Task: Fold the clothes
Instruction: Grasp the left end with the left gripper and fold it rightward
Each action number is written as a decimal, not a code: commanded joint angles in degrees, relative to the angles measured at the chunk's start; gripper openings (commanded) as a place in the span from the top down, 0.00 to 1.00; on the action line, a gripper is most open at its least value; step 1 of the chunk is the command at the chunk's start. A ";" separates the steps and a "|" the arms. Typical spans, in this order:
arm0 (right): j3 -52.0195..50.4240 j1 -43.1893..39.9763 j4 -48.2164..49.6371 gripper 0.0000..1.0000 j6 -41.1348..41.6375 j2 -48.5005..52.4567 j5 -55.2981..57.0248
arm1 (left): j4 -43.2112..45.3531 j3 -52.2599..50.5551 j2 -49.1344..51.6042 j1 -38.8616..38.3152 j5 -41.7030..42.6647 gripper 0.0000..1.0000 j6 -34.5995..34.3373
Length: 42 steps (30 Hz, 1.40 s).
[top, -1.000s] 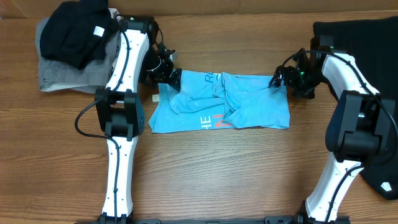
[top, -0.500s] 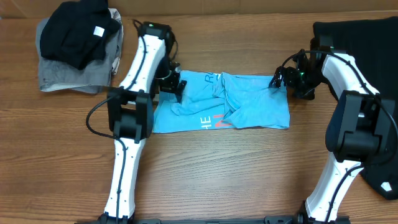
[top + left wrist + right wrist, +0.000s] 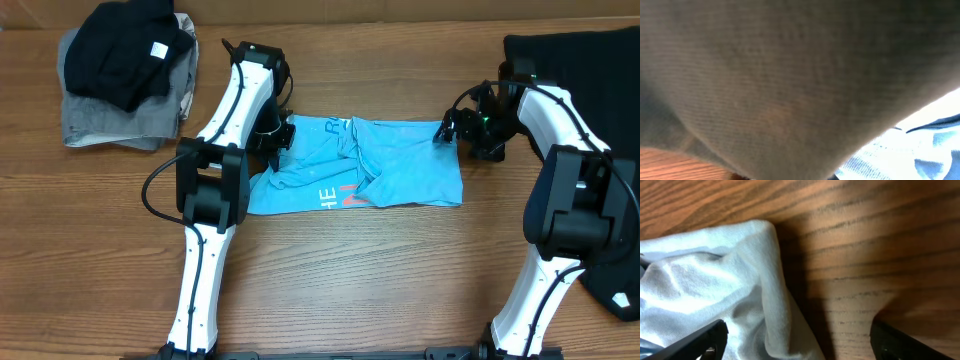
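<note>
Now the left jaws, spread earlier, are pinching the light blue T-shirt (image 3: 400,178) at its upper-left corner, mid-frame; right jaws are staying spread at its upper-right corner, bare table (image 3: 380,285) below.

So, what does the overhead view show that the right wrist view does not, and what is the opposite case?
Only overhead: the whole light blue T-shirt with its lettering, the left pincer at the shirt's upper left corner, a black garment on a grey garment, and a large black garment at the right edge. Only right wrist: the right pincer up close, its fingertips wide apart, one over cloth, one over bare wood. Both: the shirt and the wooden table.
</note>
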 commanded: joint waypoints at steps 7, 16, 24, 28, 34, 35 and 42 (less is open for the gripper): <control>0.46 -0.37 -2.25 0.24 0.37 -1.53 -10.05 | 2.71 3.96 -2.47 4.13 -0.31 0.96 0.70; 0.46 0.66 -2.54 0.33 0.42 -2.69 -16.87 | 2.38 8.81 -14.84 5.25 -0.33 0.96 7.93; 0.46 2.49 -4.02 0.32 0.44 -3.04 -16.85 | 0.07 8.72 -15.50 3.50 4.74 0.96 12.35; 0.46 2.58 -4.22 0.32 1.31 -3.06 -16.87 | 3.17 8.72 -14.86 -0.24 6.05 0.96 12.39; 5.01 2.21 -6.05 0.26 1.49 -5.57 -16.72 | 8.66 8.55 -12.46 -9.22 6.01 0.96 12.11; 6.84 1.99 -7.10 0.25 1.49 -6.45 -16.24 | 9.51 8.55 -12.00 -10.49 6.05 0.96 11.89; 22.25 -0.85 -15.50 0.12 1.51 -12.66 -11.80 | 12.22 8.55 -10.23 -17.68 6.03 0.96 11.50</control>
